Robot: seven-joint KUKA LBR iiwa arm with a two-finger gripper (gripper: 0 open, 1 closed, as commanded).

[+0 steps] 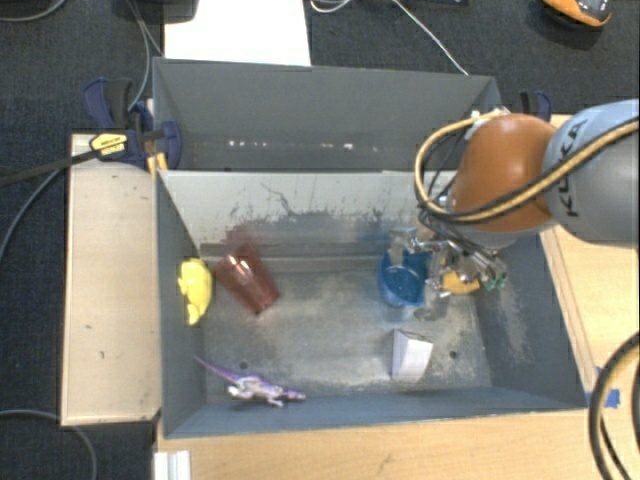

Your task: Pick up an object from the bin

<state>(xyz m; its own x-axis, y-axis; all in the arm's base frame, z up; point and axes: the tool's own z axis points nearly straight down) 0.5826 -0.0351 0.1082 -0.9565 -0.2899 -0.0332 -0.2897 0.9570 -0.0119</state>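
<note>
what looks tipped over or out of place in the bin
The red cup lies tipped on its side beside the yellow toy at the left of the bin. Nothing looks spilled or broken; the other things just lie loose.

The arm is formed of a rounded grey link on which dark KUKA lettering is printed. The wrist is capped by a glossy orange cover, round which black and pale yellow cables are looped. The end effector is made of silvery metal, with small yellow and green parts.
</note>
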